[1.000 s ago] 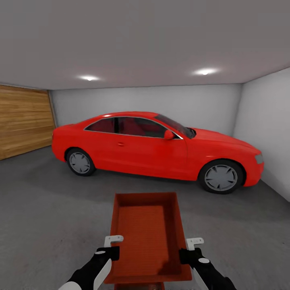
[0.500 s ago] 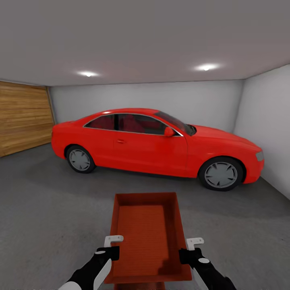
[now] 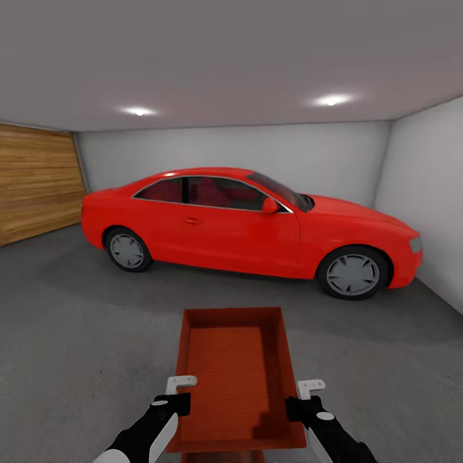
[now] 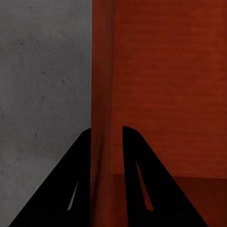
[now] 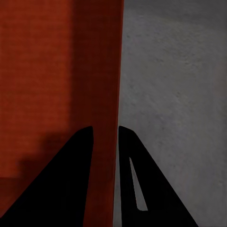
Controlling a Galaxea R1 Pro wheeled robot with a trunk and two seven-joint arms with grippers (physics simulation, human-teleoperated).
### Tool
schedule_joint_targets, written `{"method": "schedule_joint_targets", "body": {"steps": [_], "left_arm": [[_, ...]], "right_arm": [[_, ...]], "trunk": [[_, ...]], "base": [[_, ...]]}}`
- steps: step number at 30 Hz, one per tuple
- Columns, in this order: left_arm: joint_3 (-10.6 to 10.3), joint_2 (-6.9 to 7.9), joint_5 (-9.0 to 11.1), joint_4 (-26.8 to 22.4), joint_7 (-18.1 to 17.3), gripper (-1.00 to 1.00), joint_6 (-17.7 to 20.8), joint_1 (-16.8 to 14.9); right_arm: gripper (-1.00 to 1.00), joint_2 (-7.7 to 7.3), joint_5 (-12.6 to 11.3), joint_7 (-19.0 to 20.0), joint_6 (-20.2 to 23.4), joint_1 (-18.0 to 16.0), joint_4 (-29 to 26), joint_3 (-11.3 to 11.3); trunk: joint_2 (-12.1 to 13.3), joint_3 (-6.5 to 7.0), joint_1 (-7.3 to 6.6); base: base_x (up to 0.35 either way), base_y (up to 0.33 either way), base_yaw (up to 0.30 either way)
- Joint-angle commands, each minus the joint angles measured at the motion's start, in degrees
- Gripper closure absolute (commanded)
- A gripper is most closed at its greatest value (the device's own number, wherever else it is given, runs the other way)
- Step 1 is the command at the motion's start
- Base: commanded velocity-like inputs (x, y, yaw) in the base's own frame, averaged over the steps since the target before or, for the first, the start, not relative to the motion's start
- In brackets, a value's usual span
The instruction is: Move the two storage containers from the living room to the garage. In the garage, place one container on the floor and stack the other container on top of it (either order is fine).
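An orange-red storage container hangs in front of me above the grey concrete floor of the garage, held by both long walls. My left gripper is shut on its left wall, one finger on each side. My right gripper is shut on the right wall in the same way. The container's ribbed bottom is bare. A sliver of orange-red plastic shows beneath its near edge; I cannot tell what it belongs to.
A red two-door car stands side-on across the room, a few metres ahead. A wooden plank door covers the left wall, and a white wall closes the right. Open concrete lies between me and the car.
The whole view has shifted slightly: the car sits a little higher and nearer, so the camera has moved. The container and both grippers keep their places in the picture.
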Motion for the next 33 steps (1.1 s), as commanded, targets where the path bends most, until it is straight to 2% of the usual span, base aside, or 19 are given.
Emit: {"method": "schedule_joint_targets", "body": {"steps": [1,33], "left_arm": [[-0.07,-4.54,-0.49,-1.37,0.61,1.0,0.28,-0.01],[0.11,-4.38,-0.27,-1.45,0.71,1.0,0.43,-0.04]], "right_arm": [[1.0,3.53,-0.12,-0.1,0.35,0.03,0.06,0.01],[1.0,3.53,-0.12,-0.1,0.35,0.03,0.09,0.01]], "trunk": [[-0.06,-0.13,0.02],[-0.06,-3.11,0.02]], "base": [[0.0,0.0,0.0],[0.0,0.0,0.0]]}}
